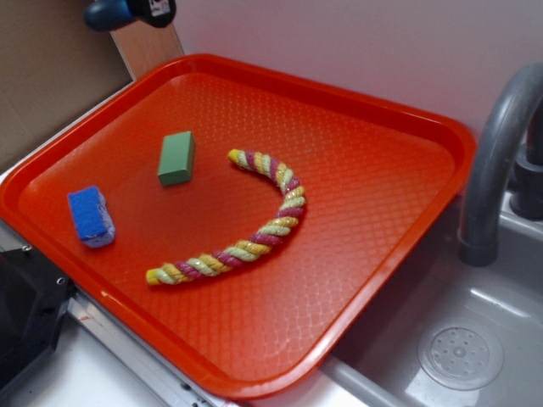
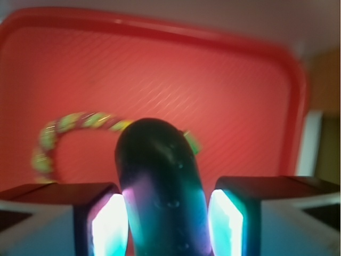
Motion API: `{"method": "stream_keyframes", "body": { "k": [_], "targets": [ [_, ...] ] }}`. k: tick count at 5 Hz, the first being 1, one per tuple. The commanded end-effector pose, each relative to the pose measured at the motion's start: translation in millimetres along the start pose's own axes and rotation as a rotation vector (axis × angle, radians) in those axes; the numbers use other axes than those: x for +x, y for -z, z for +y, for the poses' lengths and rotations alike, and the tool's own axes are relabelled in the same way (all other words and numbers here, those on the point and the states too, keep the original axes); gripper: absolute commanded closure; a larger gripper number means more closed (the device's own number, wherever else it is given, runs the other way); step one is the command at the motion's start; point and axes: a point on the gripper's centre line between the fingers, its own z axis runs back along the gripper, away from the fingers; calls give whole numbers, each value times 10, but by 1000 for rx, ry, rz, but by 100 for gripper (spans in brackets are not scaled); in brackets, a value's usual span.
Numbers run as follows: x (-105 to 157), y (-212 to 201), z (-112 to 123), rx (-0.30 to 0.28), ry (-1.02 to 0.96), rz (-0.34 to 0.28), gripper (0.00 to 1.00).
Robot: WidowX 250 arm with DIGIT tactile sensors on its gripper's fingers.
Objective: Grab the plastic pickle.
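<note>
Gripper (image 2: 168, 221) clamped on the plastic pickle (image 2: 160, 186): in the wrist view both glowing pads (image 2: 109, 226) press against the sides of the dark, glossy capsule, which sticks out forward between them with its rounded end pointing toward the tray. Wrist picture is blurred; fine detail on the pickle's surface cannot be made out beyond a few small droplets or specks.

Exterior view: pickle and gripper are only partly in frame at the top left corner, where a dark blue rounded end (image 1: 106, 13) projects from a black gripper part (image 1: 157, 8), raised well above the red tray (image 1: 382, 254) and over its far left edge.

On the tray:
- green rectangular block (image 1: 176, 158), lying flat, left of centre.
- blue sponge (image 1: 91, 216), near the left rim, apart from the block.
- twisted rope (image 1: 271, 225) in yellow, pink and green strands, curved in an arc through the middle of the tray; one end near the green block, not touching it. The same rope shows in the wrist view as a blurred loop (image 2: 53, 138) beyond the pickle.

Tray sits partly over a grey sink (image 1: 475, 339). Grey faucet (image 1: 492, 161) rises at right, round drain (image 1: 461, 354) below it.
</note>
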Motion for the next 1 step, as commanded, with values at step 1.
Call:
{"method": "stream_keyframes", "body": {
  "k": [1],
  "targets": [
    [28, -121, -34, -19, 12, -100, 100]
  ]
}}
